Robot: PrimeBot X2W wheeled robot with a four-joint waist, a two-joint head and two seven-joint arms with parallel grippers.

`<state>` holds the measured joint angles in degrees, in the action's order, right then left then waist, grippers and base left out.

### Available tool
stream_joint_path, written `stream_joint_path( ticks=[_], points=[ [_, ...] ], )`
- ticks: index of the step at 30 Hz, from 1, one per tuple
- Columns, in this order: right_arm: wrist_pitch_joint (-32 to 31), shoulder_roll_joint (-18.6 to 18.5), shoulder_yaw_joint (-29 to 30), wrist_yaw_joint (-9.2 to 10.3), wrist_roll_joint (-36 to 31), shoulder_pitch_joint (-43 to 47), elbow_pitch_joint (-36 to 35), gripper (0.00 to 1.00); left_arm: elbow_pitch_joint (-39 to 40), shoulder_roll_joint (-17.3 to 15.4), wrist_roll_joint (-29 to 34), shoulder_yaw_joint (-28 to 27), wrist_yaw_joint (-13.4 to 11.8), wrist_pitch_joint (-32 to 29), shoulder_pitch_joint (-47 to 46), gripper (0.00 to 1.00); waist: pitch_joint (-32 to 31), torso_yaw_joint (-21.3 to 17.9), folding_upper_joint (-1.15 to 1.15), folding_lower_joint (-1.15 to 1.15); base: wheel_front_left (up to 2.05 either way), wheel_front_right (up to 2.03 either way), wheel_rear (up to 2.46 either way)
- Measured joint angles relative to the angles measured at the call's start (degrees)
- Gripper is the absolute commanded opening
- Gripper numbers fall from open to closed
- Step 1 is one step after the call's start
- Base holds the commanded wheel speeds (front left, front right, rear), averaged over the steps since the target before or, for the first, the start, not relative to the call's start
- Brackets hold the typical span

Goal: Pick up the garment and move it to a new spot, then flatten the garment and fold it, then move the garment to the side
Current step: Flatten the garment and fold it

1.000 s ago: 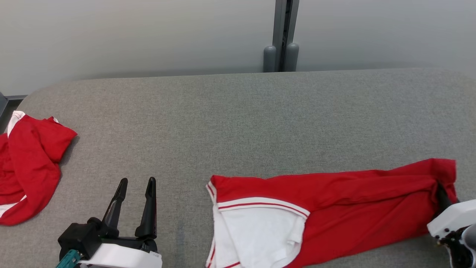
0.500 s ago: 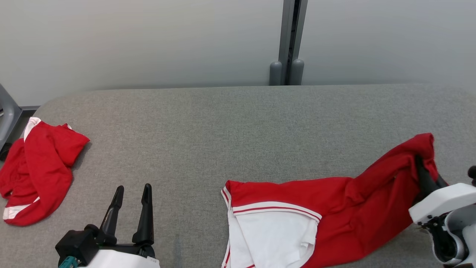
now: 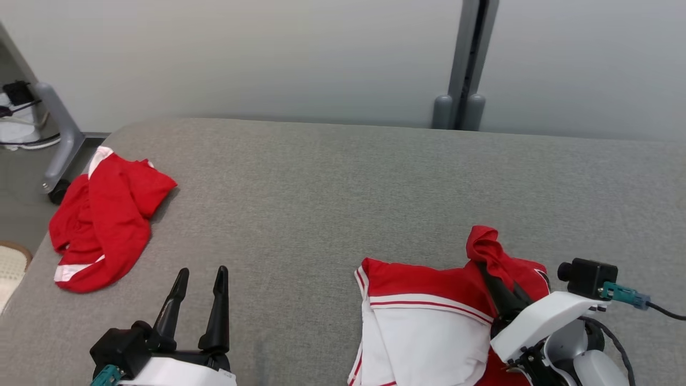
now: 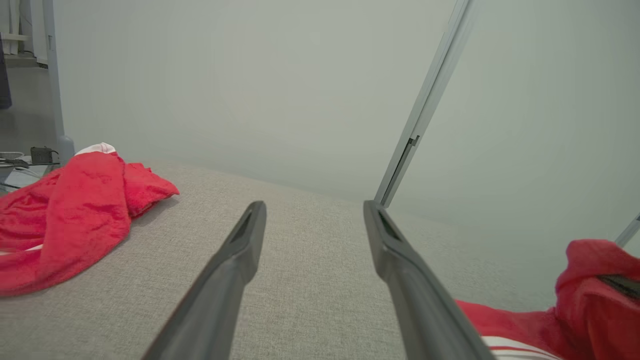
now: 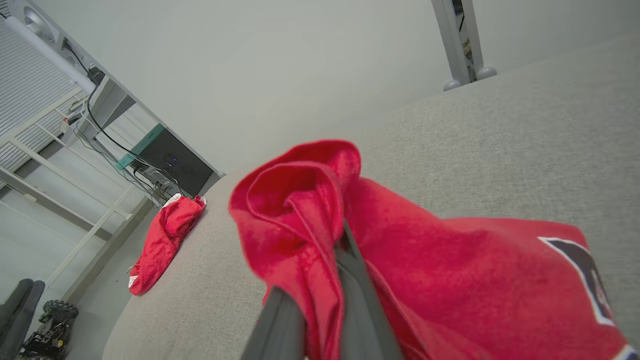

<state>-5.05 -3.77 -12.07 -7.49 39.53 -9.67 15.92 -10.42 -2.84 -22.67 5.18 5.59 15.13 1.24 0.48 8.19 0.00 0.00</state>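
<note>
Head view: the grey fabric-covered tabletop [image 3: 332, 187] spans the frame, with a pale wall [image 3: 241, 53] and a grey post [image 3: 465, 59] behind it at the top.

The garment [image 3: 423, 338], red with a white panel and red-striped white trim, lies at the lower right of centre. Its white panel faces up near the bottom edge, and the red cloth is gathered just above it.

The right tool [image 3: 489, 273] enters from the lower right corner. Its two dark fingers are closed on a bunch of the red cloth, which stands up in a peak above the rest of the garment. In the right wrist view this bunch folds over the fingertips at the frame's centre. A dark badge with a pale outline shows on the red cloth at the right edge.

The left tool [image 3: 201, 272] sits at the lower left of the head view with its fingers spread wide and nothing between them. In the left wrist view bare tabletop fills the gap between them.

A second red garment [image 3: 102, 236], crumpled and white-trimmed, lies at the left edge of the tabletop, well apart from both tools.
</note>
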Motion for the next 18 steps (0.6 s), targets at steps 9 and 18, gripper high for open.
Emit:
stream_joint_path(
  ticks=[9, 18],
  points=[
    [1.6, 0.9, -4.2, 0.01, 3.1, -1.6, 6.4, 0.0, -1.3, 0.0, 0.2, 0.1, 0.9, 0.0, -0.9, 1.0, 1.2, 5.8, 0.0, 0.0, 0.0, 0.0, 0.0],
    [4.4, 1.0, -10.9, 0.01, 8.0, -4.5, 11.8, 0.0, -1.7, 0.0, 0.5, -0.2, 1.0, 0.0, -1.6, 1.0, 2.0, 7.8, 0.0, 0.0, 0.0, 0.0, 0.0]
  ],
)
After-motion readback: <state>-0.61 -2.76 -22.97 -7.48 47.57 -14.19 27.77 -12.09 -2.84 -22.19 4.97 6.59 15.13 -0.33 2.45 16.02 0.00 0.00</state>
